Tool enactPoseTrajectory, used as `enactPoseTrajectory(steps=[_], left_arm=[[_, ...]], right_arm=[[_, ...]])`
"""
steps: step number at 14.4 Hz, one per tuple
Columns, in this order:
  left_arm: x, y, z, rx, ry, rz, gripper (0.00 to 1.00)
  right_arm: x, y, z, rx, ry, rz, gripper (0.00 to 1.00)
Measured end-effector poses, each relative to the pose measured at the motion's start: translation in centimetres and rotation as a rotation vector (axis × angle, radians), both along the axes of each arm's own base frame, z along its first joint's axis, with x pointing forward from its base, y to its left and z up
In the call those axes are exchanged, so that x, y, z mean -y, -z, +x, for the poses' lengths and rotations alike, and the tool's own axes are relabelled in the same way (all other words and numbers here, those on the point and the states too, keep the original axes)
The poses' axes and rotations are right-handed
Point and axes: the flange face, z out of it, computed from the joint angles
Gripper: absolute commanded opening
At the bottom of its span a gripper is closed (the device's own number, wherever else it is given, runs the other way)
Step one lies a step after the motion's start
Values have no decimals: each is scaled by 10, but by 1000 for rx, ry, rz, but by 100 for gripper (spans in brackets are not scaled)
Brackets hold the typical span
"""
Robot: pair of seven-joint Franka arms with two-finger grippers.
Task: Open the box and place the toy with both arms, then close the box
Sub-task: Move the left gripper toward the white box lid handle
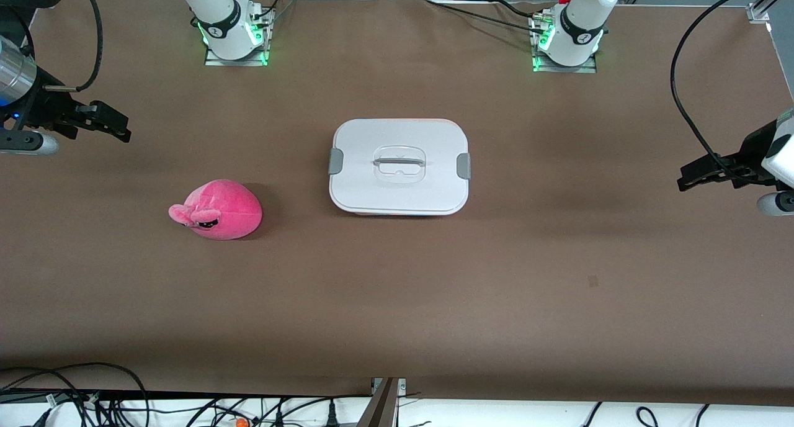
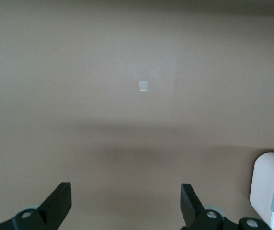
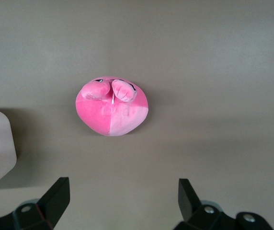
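I had both claws wide and empty, left claw and right claw waiting over bare surface; my worry was the box, since tugging one grey clip alone could skid it toward the plush toy.

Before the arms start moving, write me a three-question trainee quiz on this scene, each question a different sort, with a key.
1. True or false: the white lid is already off the box.
2. Multiple choice: the pink toy lies
A. on the lid
B. on the table, toward the right arm's end
C. in the right gripper
3. Short answer: what state are the left gripper and the right gripper in, and does either hold anything?

Key
1. False: the lid sits flat on the box, and the grey side clips show at its two ends.
2. B: it lies apart from the box.
3. Both are open and empty, each held up over its own end of the table.
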Motion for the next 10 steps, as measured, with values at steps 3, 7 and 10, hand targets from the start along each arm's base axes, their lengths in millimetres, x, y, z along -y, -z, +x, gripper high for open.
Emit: enactPoseTrajectory(steps=[3, 7, 10], left_arm=[[0, 0, 0, 0, 0, 0, 100], [3, 0, 0, -1, 5, -1, 100], [49, 5, 0, -15, 83, -19, 100]], right_arm=[[-1, 0, 0, 0, -2, 0, 100], [-2, 0, 0, 0, -3, 0, 100], [-2, 0, 0, 0, -4, 0, 100]])
